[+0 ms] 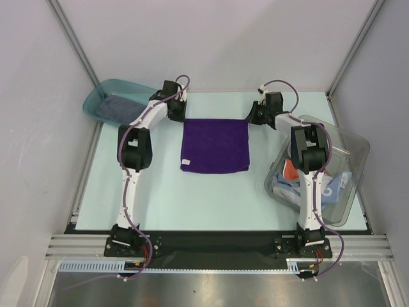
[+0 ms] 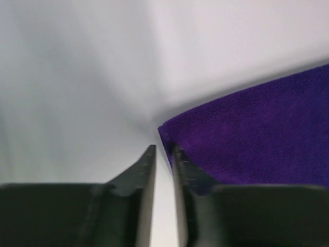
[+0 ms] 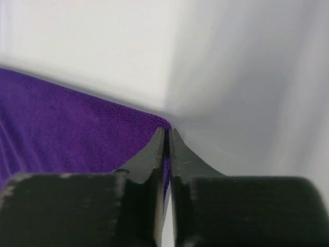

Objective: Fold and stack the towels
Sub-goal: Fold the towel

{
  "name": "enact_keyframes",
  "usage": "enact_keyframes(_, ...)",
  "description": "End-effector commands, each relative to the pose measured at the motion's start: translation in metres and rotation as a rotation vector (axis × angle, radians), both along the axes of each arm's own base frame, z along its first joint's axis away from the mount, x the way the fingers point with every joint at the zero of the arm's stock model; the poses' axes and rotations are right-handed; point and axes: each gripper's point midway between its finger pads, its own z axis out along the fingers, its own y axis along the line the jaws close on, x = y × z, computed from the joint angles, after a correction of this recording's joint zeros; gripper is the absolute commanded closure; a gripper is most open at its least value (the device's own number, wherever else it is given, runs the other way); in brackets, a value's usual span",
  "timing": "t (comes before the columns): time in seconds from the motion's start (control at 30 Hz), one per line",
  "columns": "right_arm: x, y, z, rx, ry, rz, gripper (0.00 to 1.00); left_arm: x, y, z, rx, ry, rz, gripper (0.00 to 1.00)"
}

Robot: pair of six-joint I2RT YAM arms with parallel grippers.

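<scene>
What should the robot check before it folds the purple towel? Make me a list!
1. Purple towel spread flat on the table: ok.
2. Left gripper at the towel's far left corner: ok.
3. Corner between the left gripper's fingers: not ok; they stand slightly apart, with the corner beside them.
4. Right gripper shut at the far right corner: ok.
5. Right gripper really pinching cloth: cannot tell.
6. Grey towel lying in the teal tray, away from the fold: ok.
</scene>
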Motion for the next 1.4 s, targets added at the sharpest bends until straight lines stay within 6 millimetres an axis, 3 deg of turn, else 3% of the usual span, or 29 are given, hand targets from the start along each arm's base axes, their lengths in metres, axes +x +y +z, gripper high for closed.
enact_keyframes(0.0,0.01,0.005,0.011,0.021,-0.039,0.017,0.83,0.012,0.006,0.022,-0.004,-0.046,0.039,0.72)
enact_keyframes(0.07,0.004,0.001,0.009,-0.013,0.015,0.009,0.68,0.011,0.004,0.029,-0.012,-0.053,0.035,0.59)
enact_keyframes(0.23,-0.007,-0.016,0.03,-0.074,0.06,-0.054,0.54,0.004,0.006,0.064,-0.017,-0.088,0.025,0.48)
enact_keyframes(0.37,-0.028,-0.017,0.072,-0.085,0.051,-0.056,0.52,-0.01,0.005,0.095,-0.028,-0.122,0.012,0.47)
enact_keyframes(0.4,-0.034,-0.015,0.076,-0.093,0.057,-0.048,0.53,-0.013,0.006,0.1,-0.027,-0.127,0.016,0.47)
enact_keyframes(0.43,-0.04,-0.014,0.081,-0.102,0.061,-0.043,0.54,-0.022,0.005,0.092,-0.025,-0.105,0.011,0.46)
enact_keyframes(0.47,-0.051,-0.01,0.08,-0.124,0.09,-0.036,0.58,-0.029,0.004,0.108,-0.03,-0.131,0.008,0.46)
enact_keyframes(0.5,-0.061,-0.009,0.087,-0.14,0.092,-0.03,0.62,-0.034,0.003,0.108,-0.029,-0.127,0.01,0.46)
enact_keyframes(0.53,-0.069,-0.007,0.087,-0.153,0.107,-0.024,0.65,-0.045,0.001,0.099,-0.028,-0.102,0.006,0.46)
enact_keyframes(0.6,-0.09,-0.002,0.091,-0.178,0.14,-0.005,0.76,-0.059,-0.004,0.106,-0.051,-0.092,0.015,0.47)
enact_keyframes(0.63,-0.102,-0.001,0.083,-0.186,0.171,0.007,0.8,-0.074,-0.006,0.094,-0.049,-0.047,0.012,0.49)
enact_keyframes(0.7,-0.123,0.005,0.081,-0.198,0.212,0.033,0.91,-0.09,-0.01,0.099,-0.073,-0.028,0.035,0.5)
enact_keyframes(0.73,-0.135,0.008,0.073,-0.2,0.245,0.058,0.95,-0.104,-0.013,0.085,-0.073,0.009,0.032,0.5)
enact_keyframes(0.77,-0.147,0.01,0.067,-0.213,0.282,0.075,1.0,-0.111,-0.015,0.083,-0.084,0.021,0.047,0.5)
enact_keyframes(0.87,-0.177,0.021,0.05,-0.25,0.344,0.132,1.0,-0.14,-0.021,0.069,-0.089,0.056,0.049,0.5)
enact_keyframes(0.97,-0.202,0.027,0.036,-0.259,0.382,0.157,1.0,-0.161,-0.015,0.05,-0.076,0.105,0.1,0.51)
enact_keyframes(1.13,-0.227,0.034,0.024,-0.282,0.411,0.183,1.0,-0.189,-0.01,0.026,-0.082,0.159,0.149,0.52)
enact_keyframes(1.37,-0.243,0.031,0.018,-0.334,0.42,0.18,1.0,-0.198,0.014,0.007,0.022,0.181,0.233,0.53)
